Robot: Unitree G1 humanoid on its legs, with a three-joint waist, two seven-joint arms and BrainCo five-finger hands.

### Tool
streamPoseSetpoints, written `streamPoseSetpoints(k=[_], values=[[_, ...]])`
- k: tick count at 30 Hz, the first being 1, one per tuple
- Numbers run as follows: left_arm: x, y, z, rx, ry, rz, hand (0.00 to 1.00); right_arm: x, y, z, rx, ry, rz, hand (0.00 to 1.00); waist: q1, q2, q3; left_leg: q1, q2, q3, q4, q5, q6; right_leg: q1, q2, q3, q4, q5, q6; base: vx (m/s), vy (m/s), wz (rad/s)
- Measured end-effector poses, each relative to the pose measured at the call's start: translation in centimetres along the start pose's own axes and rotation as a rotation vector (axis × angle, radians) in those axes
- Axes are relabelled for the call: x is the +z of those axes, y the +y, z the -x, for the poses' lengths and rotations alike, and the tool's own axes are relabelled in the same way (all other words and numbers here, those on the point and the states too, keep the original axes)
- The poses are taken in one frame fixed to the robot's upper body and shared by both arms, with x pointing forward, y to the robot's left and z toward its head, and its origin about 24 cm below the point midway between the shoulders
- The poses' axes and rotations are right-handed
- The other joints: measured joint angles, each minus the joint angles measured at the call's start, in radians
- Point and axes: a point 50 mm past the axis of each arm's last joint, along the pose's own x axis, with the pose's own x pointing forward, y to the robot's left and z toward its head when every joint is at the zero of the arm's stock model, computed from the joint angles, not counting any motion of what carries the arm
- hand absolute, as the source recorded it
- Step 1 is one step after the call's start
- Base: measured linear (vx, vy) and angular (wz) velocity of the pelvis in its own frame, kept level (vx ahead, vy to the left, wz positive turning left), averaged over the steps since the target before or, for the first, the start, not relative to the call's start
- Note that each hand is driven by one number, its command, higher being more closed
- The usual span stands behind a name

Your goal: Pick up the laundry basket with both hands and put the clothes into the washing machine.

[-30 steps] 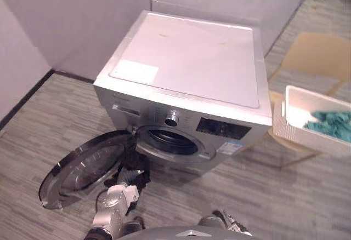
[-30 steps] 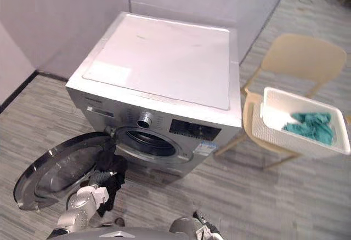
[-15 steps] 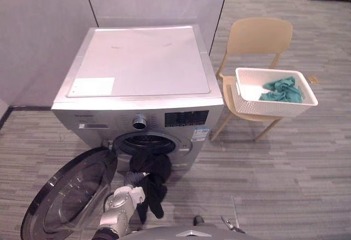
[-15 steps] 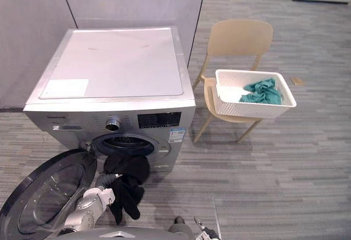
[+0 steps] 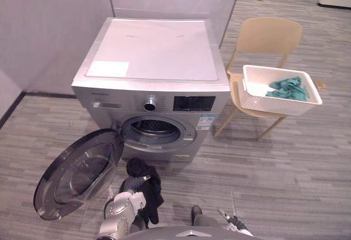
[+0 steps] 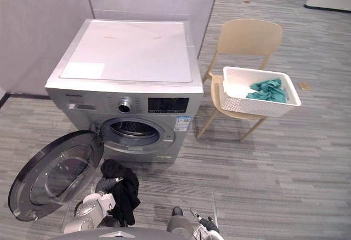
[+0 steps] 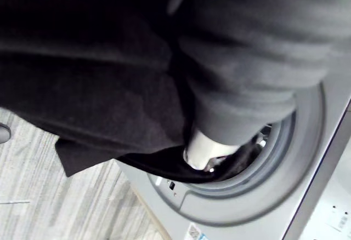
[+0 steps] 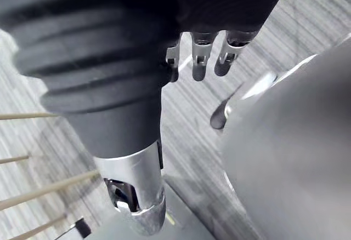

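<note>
Left hand [image 5: 130, 185] buried in black garment [image 5: 149, 188], grip unreadable; right hand [image 8: 200, 59] fingers loose, apart. Risk: garment hangs near of drum mouth [image 5: 155, 130], could catch the lip, fall

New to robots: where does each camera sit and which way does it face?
Left eye view: head, looking down at washing machine; left hand below.
Right eye view: beside it, same scene, laundry basket right.
Left wrist view: left wrist, past black garment into washing machine.
Right wrist view: right wrist, right hand over floor.

Silver washing machine [image 5: 156, 59], white basket [image 5: 274, 104], teal clothes [image 5: 288, 88], black garment [image 5: 147, 177]
</note>
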Motion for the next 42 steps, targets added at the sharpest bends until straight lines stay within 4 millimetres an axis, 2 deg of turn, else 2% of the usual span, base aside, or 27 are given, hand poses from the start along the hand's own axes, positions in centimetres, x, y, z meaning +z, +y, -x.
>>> streamPoseSetpoints(k=[2, 3, 4, 6, 7, 9, 11, 12, 14, 15, 19, 21, 22, 24, 25, 27, 28, 30, 32, 35, 37, 40, 42], values=[[-0.1, -0.7, -0.1, -0.038, 0.008, -0.038, 1.00, 0.3, -0.1, -0.1, 0.003, 0.000, 0.009, 0.00, -0.008, 0.005, 0.000, -0.015, -0.028, -0.018, -0.014, 0.008, 0.000, -0.036, -0.007, 0.013, -0.013, -0.001, 0.000, 0.02, 0.018, -0.17], [0.2, -1.1, -0.1, -0.065, 0.001, -0.059, 1.00, 0.8, 0.2, -0.3, 0.010, -0.015, 0.011, 0.00, -0.010, 0.026, 0.007, -0.040, -0.033, -0.014, -0.012, 0.015, 0.010, -0.066, -0.006, 0.030, -0.015, 0.003, 0.001, -0.01, 0.048, -0.33], [0.4, -1.5, -0.2, -0.081, -0.007, -0.064, 1.00, 1.3, 0.3, -0.4, 0.015, -0.028, 0.017, 0.00, -0.014, 0.036, 0.012, -0.054, -0.034, -0.007, -0.012, 0.019, 0.017, -0.082, -0.007, 0.036, -0.019, 0.005, 0.002, 0.03, 0.054, -0.39], [1.9, -2.9, -0.6, -0.134, -0.057, -0.086, 1.00, 2.9, 1.2, -0.7, 0.043, -0.066, 0.060, 0.00, -0.018, 0.061, 0.032, -0.111, -0.032, 0.032, 0.001, 0.044, 0.039, -0.142, -0.005, 0.069, -0.038, 0.043, 0.005, 0.07, 0.055, -0.49], [2.5, -3.2, -0.8, -0.146, -0.074, -0.090, 1.00, 3.3, 1.5, -0.7, 0.053, -0.074, 0.069, 0.00, -0.022, 0.058, 0.042, -0.126, -0.032, 0.038, 0.011, 0.043, 0.042, -0.156, -0.004, 0.077, -0.043, 0.053, 0.006, 0.11, 0.061, -0.45], [5.3, -4.7, -1.7, -0.186, -0.152, -0.122, 1.00, 4.4, 3.0, -0.9, 0.093, -0.103, 0.099, 0.00, -0.046, 0.071, 0.071, -0.181, -0.024, 0.046, 0.060, 0.039, 0.061, -0.190, 0.000, 0.085, -0.056, 0.085, 0.012, 0.09, 0.038, -0.31], [10.4, -6.7, -2.8, -0.220, -0.301, -0.152, 1.00, 5.9, 5.5, -0.9, 0.158, -0.154, 0.131, 0.00, -0.062, 0.044, 0.145, -0.248, -0.011, 0.062, 0.114, 0.027, 0.073, -0.246, 0.007, 0.085, -0.055, 0.111, 0.010, 0.02, 0.031, -0.32], [11.8, -7.2, -3.1, -0.221, -0.339, -0.153, 1.00, 6.2, 6.1, -0.9, 0.172, -0.167, 0.131, 0.00, -0.067, 0.041, 0.164, -0.264, -0.008, 0.062, 0.128, 0.021, 0.076, -0.257, 0.008, 0.085, -0.054, 0.113, 0.009, -0.02, 0.043, -0.14], [16.0, -8.9, -3.6, -0.209, -0.449, -0.141, 1.00, 7.4, 7.7, -0.6, 0.219, -0.219, 0.124, 0.00, -0.079, 0.031, 0.210, -0.331, 0.000, 0.066, 0.180, 0.007, 0.084, -0.311, 0.012, 0.085, -0.041, 0.123, 0.004, -0.03, 0.042, -0.17], [17.8, -9.3, -3.6, -0.190, -0.498, -0.106, 1.00, 8.2, 8.4, -0.3, 0.246, -0.260, 0.123, 0.00, -0.080, 0.029, 0.239, -0.346, 0.009, 0.072, 0.205, -0.010, 0.084, -0.325, 0.018, 0.087, -0.033, 0.124, 0.004, -0.03, 0.037, -0.32], [22.3, -8.5, -3.1, -0.109, -0.619, 0.000, 1.00, 9.6, 10.8, 1.1, 0.330, -0.359, 0.134, 0.00, -0.072, 0.019, 0.273, -0.441, 0.063, 0.100, 0.304, -0.064, 0.090, -0.425, 0.059, 0.089, 0.024, 0.125, 0.002, -0.05, 0.008, -0.40], [25.8, -7.4, -2.3, -0.059, -0.714, 0.074, 1.00, 10.1, 12.5, 2.3, 0.394, -0.418, 0.108, 0.00, -0.058, -0.002, 0.299, -0.510, 0.104, 0.114, 0.370, -0.096, 0.088, -0.495, 0.085, 0.085, 0.063, 0.118, -0.008, -0.09, -0.045, -0.38], [26.2, -7.3, -2.2, -0.055, -0.723, 0.084, 1.00, 10.2, 12.7, 2.5, 0.403, -0.428, 0.104, 0.00, -0.057, -0.004, 0.303, -0.517, 0.110, 0.115, 0.377, -0.099, 0.088, -0.501, 0.089, 0.084, 0.066, 0.117, -0.008, -0.08, -0.065, -0.32], [28.9, -6.5, -1.2, -0.027, -0.795, 0.160, 1.00, 10.7, 12.8, 3.4, 0.431, -0.478, 0.077, 0.00, -0.045, -0.011, 0.329, -0.572, 0.142, 0.111, 0.425, -0.120, 0.082, -0.553, 0.113, 0.080, 0.101, 0.104, -0.017, -0.09, -0.074, -0.23], [29.5, -6.3, -0.9, -0.021, -0.812, 0.178, 1.00, 10.8, 12.7, 3.5, 0.433, -0.487, 0.073, 0.00, -0.045, -0.015, 0.332, -0.585, 0.147, 0.110, 0.432, -0.123, 0.082, -0.567, 0.117, 0.078, 0.108, 0.101, -0.016, -0.08, -0.072, -0.14], [32.5, -6.1, 0.5, -0.025, -0.889, 0.224, 1.00, 11.1, 12.5, 4.1, 0.442, -0.520, 0.049, 0.00, -0.044, -0.026, 0.349, -0.635, 0.167, 0.096, 0.463, -0.131, 0.075, -0.609, 0.132, 0.065, 0.127, 0.097, -0.014, -0.05, -0.066, -0.07], [33.3, -6.1, 0.9, -0.024, -0.912, 0.231, 1.00, 11.2, 12.5, 4.2, 0.446, -0.525, 0.044, 0.00, -0.044, -0.028, 0.351, -0.651, 0.173, 0.091, 0.474, -0.133, 0.073, -0.619, 0.135, 0.058, 0.129, 0.097, -0.014, -0.03, -0.054, -0.06], [37.2, -7.4, 3.4, -0.074, -1.023, 0.240, 1.00, 11.6, 13.2, 5.1, 0.486, -0.558, -0.009, 0.00, -0.040, -0.045, 0.365, -0.706, 0.194, 0.077, 0.503, -0.139, 0.071, -0.659, 0.151, 0.047, 0.132, 0.100, -0.013, -0.02, -0.040, -0.07], [40.0, -9.1, 5.6, -0.136, -1.105, 0.236, 1.00, 12.0, 13.7, 5.8, 0.519, -0.591, -0.045, 0.00, -0.043, -0.050, 0.368, -0.754, 0.201, 0.064, 0.523, -0.139, 0.071, -0.693, 0.156, 0.036, 0.132, 0.104, -0.013, 0.00, -0.008, -0.02], [43.1, -11.6, 8.7, -0.224, -1.199, 0.225, 1.00, 12.4, 14.3, 6.7, 0.558, -0.620, -0.100, 0.00, -0.042, -0.061, 0.386, -0.788, 0.217, 0.063, 0.557, -0.143, 0.074, -0.711, 0.166, 0.034, 0.127, 0.109, -0.009, 0.03, 0.025, -0.15], [44.4, -13.0, 10.0, -0.281, -1.222, 0.233, 1.00, 12.5, 14.6, 7.1, 0.580, -0.628, -0.125, 0.00, -0.042, -0.063, 0.391, -0.807, 0.230, 0.065, 0.581, -0.150, 0.075, -0.721, 0.172, 0.029, 0.127, 0.115, -0.006, 0.02, 0.023, -0.20], [46.2, -14.2, 11.0, -0.317, -1.207, 0.242, 1.00, 13.0, 14.6, 7.5, 0.599, -0.646, -0.154, 0.00, -0.040, -0.062, 0.407, -0.853, 0.246, 0.067, 0.638, -0.150, 0.075, -0.754, 0.180, 0.024, 0.156, 0.115, -0.006, 0.01, 0.024, -0.15], [48.0, -15.1, 12.7, -0.344, -1.221, 0.269, 1.00, 13.1, 14.5, 7.6, 0.602, -0.649, -0.162, 0.00, -0.041, -0.066, 0.419, -0.873, 0.250, 0.077, 0.669, -0.150, 0.075, -0.779, 0.181, 0.023, 0.183, 0.115, -0.006, -0.02, 0.017, -0.14]])
